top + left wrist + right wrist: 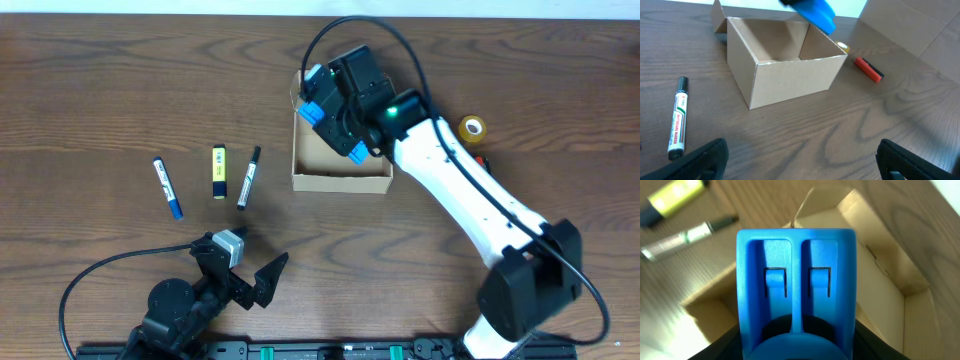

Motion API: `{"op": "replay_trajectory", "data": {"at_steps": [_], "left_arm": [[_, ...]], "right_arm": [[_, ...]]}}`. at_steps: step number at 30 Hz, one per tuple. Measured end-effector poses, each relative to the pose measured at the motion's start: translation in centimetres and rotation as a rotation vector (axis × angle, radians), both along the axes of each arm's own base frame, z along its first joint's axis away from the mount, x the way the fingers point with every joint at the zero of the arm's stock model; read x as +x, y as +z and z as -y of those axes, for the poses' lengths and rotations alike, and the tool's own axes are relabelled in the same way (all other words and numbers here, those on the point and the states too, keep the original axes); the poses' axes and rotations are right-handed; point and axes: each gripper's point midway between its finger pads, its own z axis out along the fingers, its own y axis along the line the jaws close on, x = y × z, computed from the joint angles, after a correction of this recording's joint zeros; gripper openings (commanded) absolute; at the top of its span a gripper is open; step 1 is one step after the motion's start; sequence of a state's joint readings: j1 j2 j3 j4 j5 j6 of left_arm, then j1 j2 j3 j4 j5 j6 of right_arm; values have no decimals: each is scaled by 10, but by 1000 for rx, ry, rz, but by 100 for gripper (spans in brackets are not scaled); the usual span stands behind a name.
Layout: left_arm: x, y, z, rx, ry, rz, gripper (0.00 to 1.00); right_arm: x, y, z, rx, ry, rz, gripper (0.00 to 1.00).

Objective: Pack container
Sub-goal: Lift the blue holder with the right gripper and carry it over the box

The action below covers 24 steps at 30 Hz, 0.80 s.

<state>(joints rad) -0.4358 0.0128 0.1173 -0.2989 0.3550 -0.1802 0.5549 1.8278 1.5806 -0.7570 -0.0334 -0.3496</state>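
Overhead, the open box (340, 182) sits toward the table's far edge, empty. The right gripper (333, 128) hangs over it, fingers closed on a blue object. Packing looks under way. Next, the right gripper probably needs to lower the blue object into the box and release it.

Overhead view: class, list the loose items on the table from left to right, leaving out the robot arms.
blue-capped white marker → yellow highlighter pen → black-capped white marker → open tan cardboard box → yellow tape roll → red-and-black item
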Motion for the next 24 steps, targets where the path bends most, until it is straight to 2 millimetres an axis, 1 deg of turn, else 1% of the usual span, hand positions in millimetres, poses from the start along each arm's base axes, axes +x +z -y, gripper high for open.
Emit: {"op": "replay_trajectory", "data": {"at_steps": [2, 4, 10, 13, 18, 21, 24], "left_arm": [[0, 0, 0, 0, 0, 0, 95], [0, 0, 0, 0, 0, 0, 95], [0, 0, 0, 0, 0, 0, 95], [0, 0, 0, 0, 0, 0, 96], [0, 0, 0, 0, 0, 0, 95], [0, 0, 0, 0, 0, 0, 95], [0, 0, 0, 0, 0, 0, 95]], "right_arm": [[1, -9, 0, -41, 52, 4, 43], [1, -12, 1, -70, 96, 15, 41], [3, -17, 1, -123, 202, 41, 42], [4, -30, 2, -147, 238, 27, 42], [4, -59, 3, -176, 279, -28, 43], [0, -67, 4, -193, 308, -51, 43], [-7, -71, 7, -215, 350, -73, 43]]}}
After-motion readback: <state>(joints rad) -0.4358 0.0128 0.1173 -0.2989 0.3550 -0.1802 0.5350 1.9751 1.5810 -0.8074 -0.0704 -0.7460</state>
